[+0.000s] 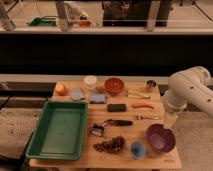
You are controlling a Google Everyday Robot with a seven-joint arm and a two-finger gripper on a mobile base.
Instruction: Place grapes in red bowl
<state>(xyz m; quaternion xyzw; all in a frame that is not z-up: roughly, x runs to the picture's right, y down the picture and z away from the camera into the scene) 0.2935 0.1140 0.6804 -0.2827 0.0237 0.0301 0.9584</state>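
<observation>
A bunch of dark grapes (110, 145) lies near the front edge of the wooden table (75, 163), left of a small blue cup (137, 148). The red bowl (114, 85) stands at the back middle of the table and looks empty. My white arm comes in from the right. Its gripper (170, 120) hangs at the table's right edge, above a purple bowl (160, 138), well apart from both the grapes and the red bowl.
A large green tray (59, 129) fills the table's left side. A white cup (90, 81), an orange fruit (60, 89), blue sponges (97, 98), a black block (116, 107), a black-handled tool (117, 122), an orange-handled utensil (142, 105) and a metal cup (150, 85) are spread around.
</observation>
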